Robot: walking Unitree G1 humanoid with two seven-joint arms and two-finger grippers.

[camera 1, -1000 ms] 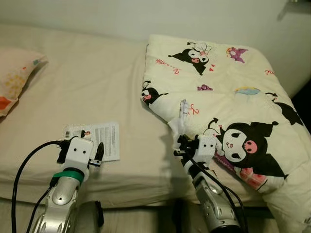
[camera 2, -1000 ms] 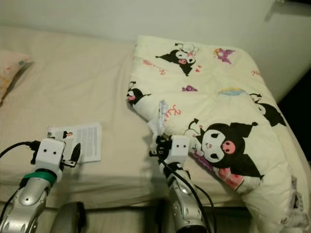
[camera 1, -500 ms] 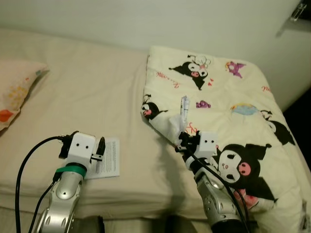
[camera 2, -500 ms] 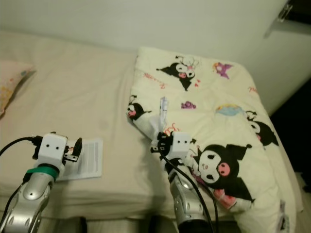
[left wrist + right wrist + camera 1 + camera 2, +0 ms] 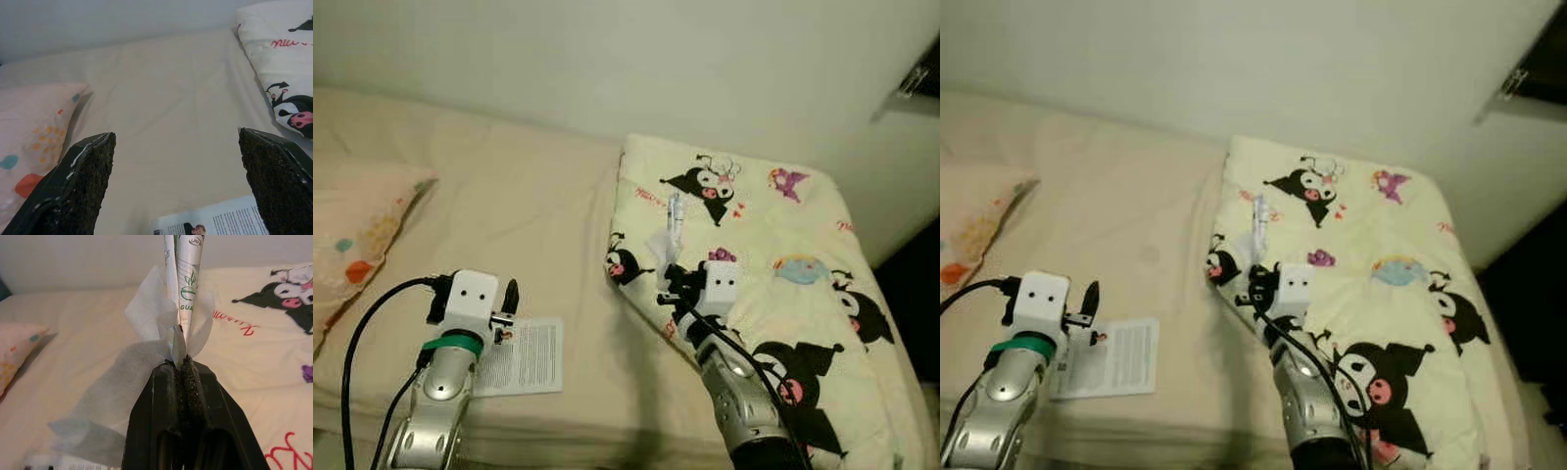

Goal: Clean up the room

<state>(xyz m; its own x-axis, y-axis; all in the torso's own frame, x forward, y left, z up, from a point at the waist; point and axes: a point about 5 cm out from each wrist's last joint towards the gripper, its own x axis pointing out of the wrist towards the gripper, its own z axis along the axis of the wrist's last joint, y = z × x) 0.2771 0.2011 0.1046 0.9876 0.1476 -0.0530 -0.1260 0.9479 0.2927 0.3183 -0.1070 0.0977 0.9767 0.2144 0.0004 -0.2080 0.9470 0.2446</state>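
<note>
My right gripper [image 5: 181,363] is shut on a white wrapper [image 5: 185,281] with a white tissue [image 5: 146,308] bunched around it. It holds them upright above the cartoon-print quilt [image 5: 773,255] on the bed; the same wrapper [image 5: 674,217] stands above the wrist block. My left gripper [image 5: 506,302] is open over the beige sheet, its fingers [image 5: 80,186] spread wide, high above a printed leaflet [image 5: 524,354] that lies flat near the bed's front edge.
A patterned pillow [image 5: 357,235] lies at the left of the bed. The bare beige mattress [image 5: 529,225] stretches between pillow and quilt. A pale wall [image 5: 607,59] runs behind the bed, and a dark gap [image 5: 1528,294] opens at the right.
The camera has risen and shifted, so the bed sits lower in view. My right gripper has lifted the wrapper and tissue higher and further over the quilt. The left gripper stays over the leaflet.
</note>
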